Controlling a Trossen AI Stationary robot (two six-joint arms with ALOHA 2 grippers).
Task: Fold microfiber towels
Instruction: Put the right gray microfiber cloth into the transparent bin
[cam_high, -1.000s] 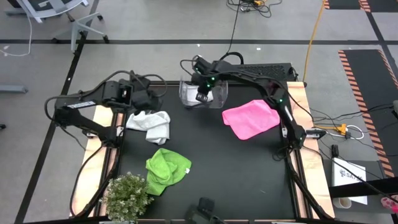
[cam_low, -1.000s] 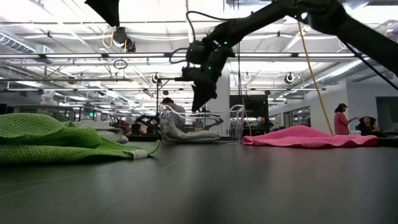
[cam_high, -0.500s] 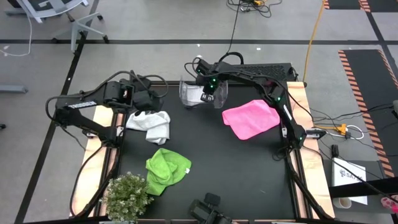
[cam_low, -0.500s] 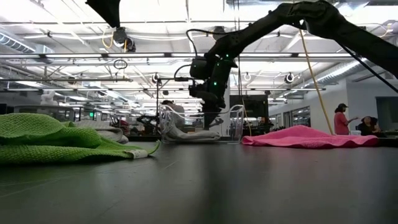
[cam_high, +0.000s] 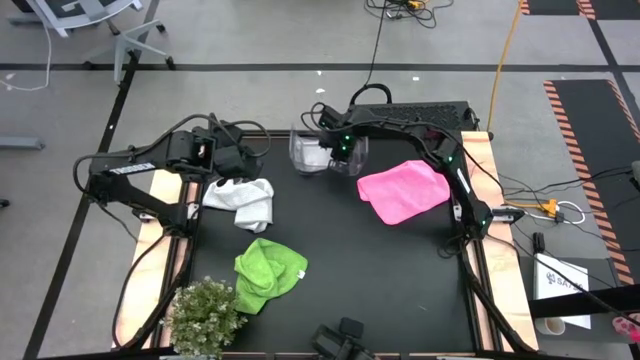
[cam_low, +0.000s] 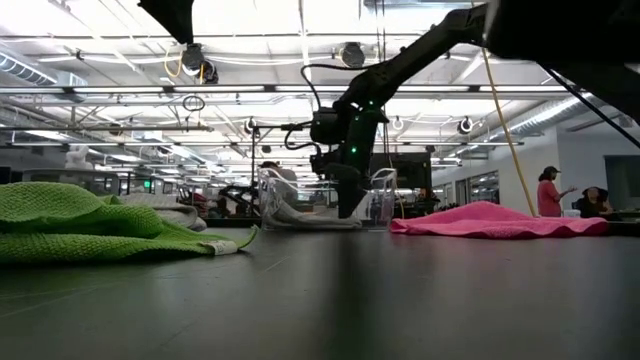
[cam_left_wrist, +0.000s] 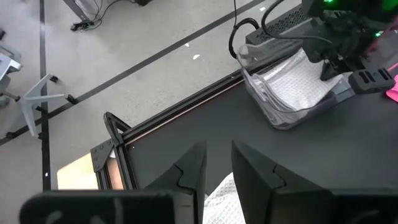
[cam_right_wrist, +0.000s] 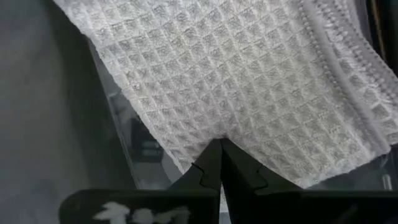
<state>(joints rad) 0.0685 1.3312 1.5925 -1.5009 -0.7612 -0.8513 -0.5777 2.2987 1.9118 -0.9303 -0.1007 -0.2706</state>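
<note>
Since a second ago my right claw (cam_high: 340, 152) has swung to the right above the clear bin (cam_high: 300, 165) and dropped into the bin, so it's now poking down at the white towel in there (cam_left_wrist: 292, 78). Fingers are pressed fully together, and in my right wrist view their tips sit right against the waffle weave. I'd say I'm tucking or pressing that one flat rather than holding it, so my guess is this towel is about finished and three are left.

My left claw (cam_left_wrist: 217, 171) hasn't budged; it hangs above the crumpled white towel (cam_high: 240, 200) near the left side, fingers slightly apart with nothing between them.

Where stuff sits and how it lies:
- binned white towel: folded, long side running along the bin's length, roughly left to right across the worktop, hemmed edge along one bin wall
- crumpled white towel: bunched, no clear axis
- pink towel (cam_high: 403, 190): spread flat on the right, turned diamond-wise, one corner pointing at the bin
- green towel (cam_high: 265, 275): rumpled, near front left beside the little plant (cam_high: 205, 315), roughly pointing front to back
</note>
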